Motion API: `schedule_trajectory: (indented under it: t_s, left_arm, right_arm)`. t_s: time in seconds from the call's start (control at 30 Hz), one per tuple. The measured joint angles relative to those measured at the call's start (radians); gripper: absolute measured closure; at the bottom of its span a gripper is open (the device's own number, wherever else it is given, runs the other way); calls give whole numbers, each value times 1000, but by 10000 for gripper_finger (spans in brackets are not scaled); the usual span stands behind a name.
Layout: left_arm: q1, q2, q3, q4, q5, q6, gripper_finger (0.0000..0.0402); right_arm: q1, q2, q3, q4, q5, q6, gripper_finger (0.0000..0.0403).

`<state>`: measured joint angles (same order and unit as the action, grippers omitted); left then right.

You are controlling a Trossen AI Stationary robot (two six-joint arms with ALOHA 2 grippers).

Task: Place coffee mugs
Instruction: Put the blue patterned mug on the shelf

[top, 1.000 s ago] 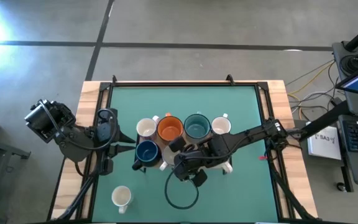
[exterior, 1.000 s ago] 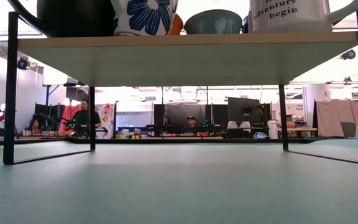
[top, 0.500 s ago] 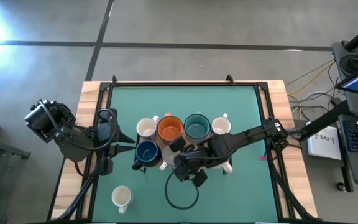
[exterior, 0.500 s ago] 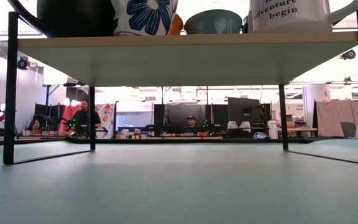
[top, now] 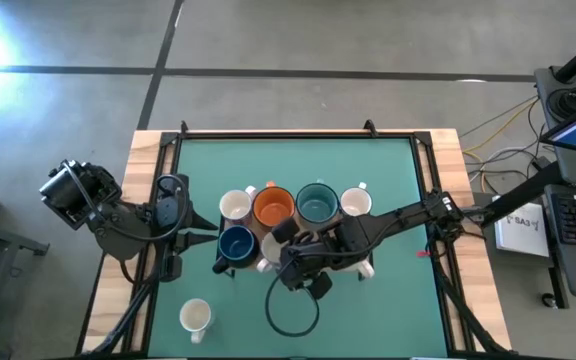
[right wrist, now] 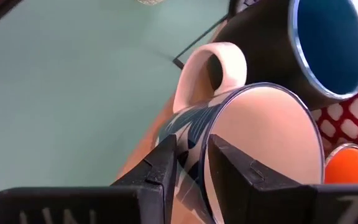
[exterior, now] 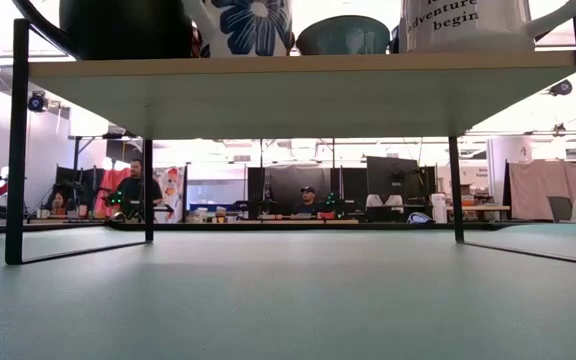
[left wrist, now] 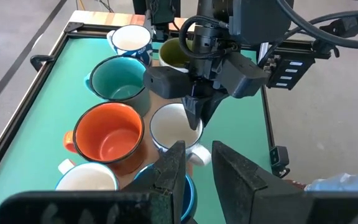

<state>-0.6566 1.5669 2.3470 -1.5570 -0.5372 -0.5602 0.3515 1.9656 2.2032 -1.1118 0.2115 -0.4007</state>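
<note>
A raised shelf (exterior: 268, 85) carries the mugs: white (top: 235, 206), orange (top: 273, 207), teal (top: 316, 203) and white (top: 355, 203) in the far row. Navy (top: 236, 243) and a white blue-flowered mug (top: 271, 252) stand in the near row. An olive-inside mug (left wrist: 174, 53) and a printed white mug (exterior: 468, 25) also stand there. My right gripper (top: 290, 262) is slightly open around the flowered mug's wall. My left gripper (left wrist: 197, 168) hovers open, higher than the navy mug at the shelf's left end, touching nothing. One more white mug (top: 196, 317) stands upright on the table. My right gripper straddles the flowered mug's wall at the rim (right wrist: 194, 158), on the side next to the handle (right wrist: 207, 71). One finger (right wrist: 235, 171) is inside the mug, the other (right wrist: 160, 165) outside. The fingers come from above, pointing down (left wrist: 196, 115). The mug is upright, its base at the shelf top (exterior: 253, 45).
The shelf stands on thin black legs (exterior: 16, 150) with open green mat beneath. A black cable loop (top: 293, 310) hangs from the right arm above the mat near the front edge. Black rails (top: 298, 133) frame the table. People sit in the room far behind.
In the low view the flowered mug has shifted a little toward the table's right along the shelf, covering the orange mug behind it. The right gripper has opened slightly, letting go of it. The left arm has kept still.
</note>
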Motion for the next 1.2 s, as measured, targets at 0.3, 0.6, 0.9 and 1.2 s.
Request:
schedule_trajectory:
  t_s: [0.3,0.6,0.9,1.2]
  left_arm:
    - [0,0,0,0,1,0,341]
    - [0,0,0,0,4,0,341]
    - [0,0,0,0,5,0,341]
    - [0,0,0,0,6,-3,341]
  right_arm:
    - [-1,0,0,48,26,-18,329]
    - [-1,-1,0,56,26,-18,317]
    - [-1,-17,93,34,26,94,316]
    - [-1,-31,149,-226,51,325,319]
